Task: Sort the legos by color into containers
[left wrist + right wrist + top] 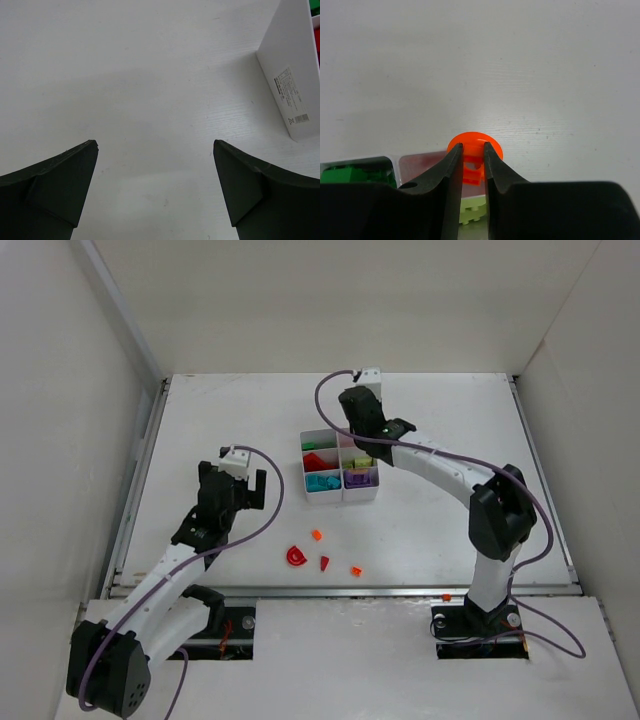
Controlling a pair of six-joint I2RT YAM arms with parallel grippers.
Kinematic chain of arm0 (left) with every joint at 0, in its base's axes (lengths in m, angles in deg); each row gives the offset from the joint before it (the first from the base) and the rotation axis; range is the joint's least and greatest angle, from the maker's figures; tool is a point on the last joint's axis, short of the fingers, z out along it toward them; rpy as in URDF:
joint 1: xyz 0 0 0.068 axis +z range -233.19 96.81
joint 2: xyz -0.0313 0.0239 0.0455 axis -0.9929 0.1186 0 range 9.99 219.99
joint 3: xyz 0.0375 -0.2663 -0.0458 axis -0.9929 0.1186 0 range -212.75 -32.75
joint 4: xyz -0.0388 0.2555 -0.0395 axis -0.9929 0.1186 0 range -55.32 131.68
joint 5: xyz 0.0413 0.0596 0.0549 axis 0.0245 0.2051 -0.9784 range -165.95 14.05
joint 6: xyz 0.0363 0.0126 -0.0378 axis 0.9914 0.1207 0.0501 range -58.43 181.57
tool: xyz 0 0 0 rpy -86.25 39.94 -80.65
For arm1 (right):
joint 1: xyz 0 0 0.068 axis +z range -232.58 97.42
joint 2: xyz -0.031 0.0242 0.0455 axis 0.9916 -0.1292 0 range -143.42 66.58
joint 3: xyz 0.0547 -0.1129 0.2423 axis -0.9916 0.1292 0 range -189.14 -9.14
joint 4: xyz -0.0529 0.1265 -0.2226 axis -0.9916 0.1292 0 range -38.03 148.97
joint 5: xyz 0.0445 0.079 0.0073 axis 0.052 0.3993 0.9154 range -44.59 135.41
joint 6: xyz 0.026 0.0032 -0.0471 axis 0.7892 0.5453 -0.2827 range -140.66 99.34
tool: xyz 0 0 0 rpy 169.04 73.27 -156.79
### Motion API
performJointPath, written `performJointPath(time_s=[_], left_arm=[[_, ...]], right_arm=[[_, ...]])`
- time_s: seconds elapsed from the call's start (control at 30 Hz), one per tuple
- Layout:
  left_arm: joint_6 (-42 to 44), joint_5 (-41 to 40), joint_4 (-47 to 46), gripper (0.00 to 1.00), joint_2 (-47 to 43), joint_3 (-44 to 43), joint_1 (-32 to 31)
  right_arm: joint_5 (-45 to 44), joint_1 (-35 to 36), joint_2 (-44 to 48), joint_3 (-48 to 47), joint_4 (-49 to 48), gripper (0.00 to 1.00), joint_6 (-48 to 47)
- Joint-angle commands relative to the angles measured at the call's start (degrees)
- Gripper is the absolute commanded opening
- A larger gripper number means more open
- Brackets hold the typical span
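**Item 1, right gripper** [472, 152]: the jaws are clenched on a round orange lego [475, 137], a disc with a blocky stub pinched between the fingers. It hangs above the far end of the white six-compartment organiser [342, 496]. Dark green bricks [350, 175] lie in the cell to its left, and lime pieces [470, 212] lie just beneath.

**Step in hand:** centre the disc over the far right cell and lower it inside the walls before you let go. Dropped from height, it would likely roll or bounce in with the lime.

**Item 2, left gripper** [155, 145]: the jaws are released and empty, over the bare table [150, 75] beside the organiser.

**Item 3, loose stock nearer the arms:** a red curved piece [296, 557], a small red piece [324, 563] and two orange pieces [316, 535].

**Item 4, label** [290, 95] on the organiser's side wall: fine print and a barcode, too small for you to read, with no brand legible.
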Motion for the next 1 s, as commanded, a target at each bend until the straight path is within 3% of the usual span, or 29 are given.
performJointPath(time_s=[0.0, 0.57, 0.67, 0.87, 0.93, 0.97], left_arm=[[0.54, 0.43, -2.16, 1.00, -0.35, 0.58, 0.80], [1.07, 1.48, -2.16, 1.00, -0.35, 0.58, 1.86], [1.07, 1.48, -2.16, 1.00, -0.35, 0.58, 1.86], [1.07, 1.48, -2.16, 1.00, -0.35, 0.58, 1.86], [1.07, 1.48, -2.16, 1.00, -0.35, 0.58, 1.86], [1.07, 1.48, -2.16, 1.00, -0.35, 0.58, 1.86]], right_arm=[[-2.06, 0.26, 1.16, -1.78, -5.41, 0.00, 1.08], [-2.06, 3.77, -2.97, -0.54, -4.19, 0.00, 4.95], [-1.53, 3.77, -2.97, -0.54, -2.53, 0.32, 4.95], [-0.47, 4.30, -1.13, 0.85, -1.81, 0.47, 5.48], [-0.47, 4.30, -0.60, 1.39, -1.81, 0.60, 5.48], [-0.47, 4.30, -0.59, 1.39, -1.81, 0.72, 6.00]])
